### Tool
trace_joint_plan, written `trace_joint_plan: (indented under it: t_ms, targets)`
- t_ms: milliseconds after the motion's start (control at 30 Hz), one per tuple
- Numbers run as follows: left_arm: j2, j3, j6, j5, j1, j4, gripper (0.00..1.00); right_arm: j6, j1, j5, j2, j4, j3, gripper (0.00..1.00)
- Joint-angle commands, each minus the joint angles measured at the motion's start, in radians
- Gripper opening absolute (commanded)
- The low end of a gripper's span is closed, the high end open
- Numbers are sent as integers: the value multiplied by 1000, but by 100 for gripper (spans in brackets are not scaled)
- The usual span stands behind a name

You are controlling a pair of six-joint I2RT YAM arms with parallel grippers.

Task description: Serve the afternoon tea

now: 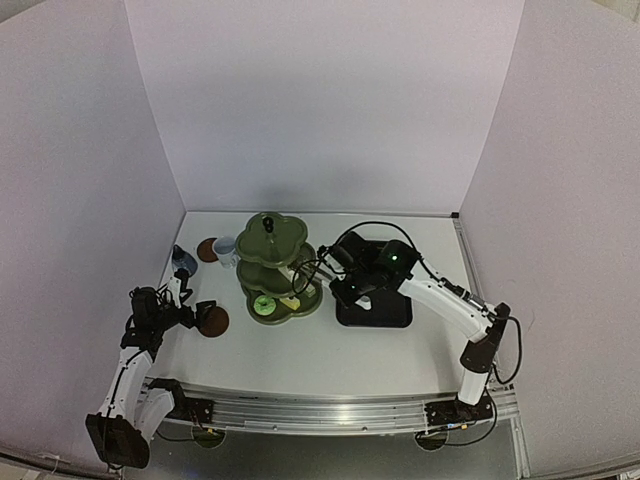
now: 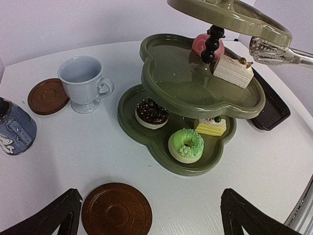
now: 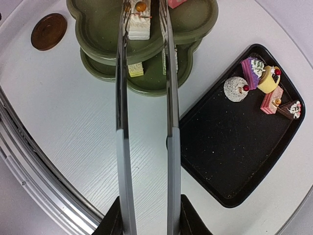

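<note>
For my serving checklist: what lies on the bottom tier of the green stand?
A chocolate doughnut, a green doughnut, a yellow cake and a green-and-white layered cake. The middle tier covers the rear of the bottom tier.

In the left wrist view the blue-grey pot (image 2: 14, 129) is cut by the frame edge; the stand's post (image 2: 213, 41) partly hides the pink cake (image 2: 199, 45).
</note>
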Motion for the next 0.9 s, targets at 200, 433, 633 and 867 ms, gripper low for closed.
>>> trace_joint_plan:
  t_ms: [200, 433, 633, 867]
  targets:
    - [-2, -3, 5, 8, 3, 33, 100, 88, 1, 68, -184, 34, -121, 29]
    - [2, 3, -4, 8, 3, 35, 100, 190, -72, 128, -313, 29, -282, 29]
    - [7, 5, -14, 1, 4, 38, 100, 236, -171, 153, -329, 30, -384, 29]
    - [25, 15, -16, -17, 5, 24, 100, 232, -285, 158, -231, 81, -470, 29]
